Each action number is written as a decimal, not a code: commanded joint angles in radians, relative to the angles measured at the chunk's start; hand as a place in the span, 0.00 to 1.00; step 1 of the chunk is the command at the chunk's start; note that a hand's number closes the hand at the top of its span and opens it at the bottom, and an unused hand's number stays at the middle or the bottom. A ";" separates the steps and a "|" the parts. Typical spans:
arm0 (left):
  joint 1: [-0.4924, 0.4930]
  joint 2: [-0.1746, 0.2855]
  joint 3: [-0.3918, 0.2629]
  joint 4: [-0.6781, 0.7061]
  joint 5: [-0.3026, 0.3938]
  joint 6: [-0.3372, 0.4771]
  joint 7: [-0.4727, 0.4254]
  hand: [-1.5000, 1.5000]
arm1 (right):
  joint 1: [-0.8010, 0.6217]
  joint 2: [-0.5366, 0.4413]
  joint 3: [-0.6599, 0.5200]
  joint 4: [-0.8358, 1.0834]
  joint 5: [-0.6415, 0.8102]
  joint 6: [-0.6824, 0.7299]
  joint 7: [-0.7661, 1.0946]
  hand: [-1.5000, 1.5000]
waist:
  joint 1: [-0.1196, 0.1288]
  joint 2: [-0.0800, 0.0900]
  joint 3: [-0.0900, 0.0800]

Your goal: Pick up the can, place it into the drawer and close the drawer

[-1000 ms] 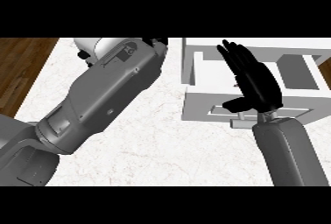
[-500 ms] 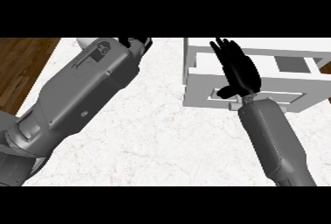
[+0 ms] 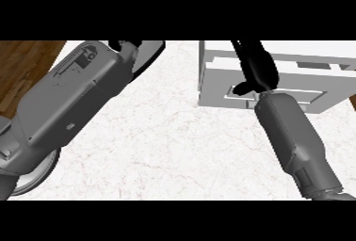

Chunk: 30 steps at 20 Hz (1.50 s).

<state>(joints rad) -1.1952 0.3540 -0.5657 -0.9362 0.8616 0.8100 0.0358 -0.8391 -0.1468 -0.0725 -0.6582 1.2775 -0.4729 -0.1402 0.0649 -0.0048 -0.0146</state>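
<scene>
The white drawer unit [image 3: 316, 75] stands at the counter's far right. Its front panel [image 3: 222, 96] faces me and sits close against the body. My right hand [image 3: 256, 66] lies over that front with its fingers straight and pointing away from me, and its thumb is beside the handle. My left forearm crosses the left half of the view. Only a small black part of my left hand [image 3: 127, 45] shows at the top edge. No can shows anywhere; only a narrow strip of the drawer's inside shows.
White marble counter [image 3: 173, 150] fills the middle and bottom of the view. Brown wooden floor [image 3: 21, 66] lies beyond the counter's left edge. My right forearm [image 3: 295, 141] runs along the right side.
My right hand has moved away from me against the drawer front, and less of the drawer's open inside shows. My left forearm has shifted left and slightly down.
</scene>
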 commanded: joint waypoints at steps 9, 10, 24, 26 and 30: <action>0.055 0.052 -0.004 -0.106 -0.043 0.003 0.052 0.00 | -0.167 -0.059 -0.102 0.308 0.002 -0.223 -0.029 0.00 | 0.025 0.036 0.018; 0.062 0.045 0.003 -0.127 -0.048 0.016 0.046 0.00 | -0.207 -0.036 -0.094 0.337 0.022 -0.210 0.020 0.00 | 0.023 0.031 0.017; 0.088 0.119 0.012 -0.233 -0.061 -0.001 0.123 0.00 | -0.360 -0.113 -0.134 0.461 0.022 -0.179 0.046 0.00 | 0.059 0.042 0.017; 0.097 0.119 0.015 -0.226 -0.067 -0.011 0.112 0.00 | -0.421 -0.097 -0.161 0.470 -0.022 -0.075 -0.028 0.00 | 0.055 0.044 0.017; 0.086 0.109 0.003 -0.258 -0.076 0.028 0.132 0.00 | -0.420 -0.035 -0.312 0.453 -0.198 -0.026 -0.134 0.00 | 0.057 0.043 0.021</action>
<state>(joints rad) -1.1091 0.4588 -0.5618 -1.1845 0.7946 0.8284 0.1637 -1.1884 -0.2070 -0.2668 -0.1756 1.2143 -0.5458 -0.2296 0.1146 0.0464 0.0106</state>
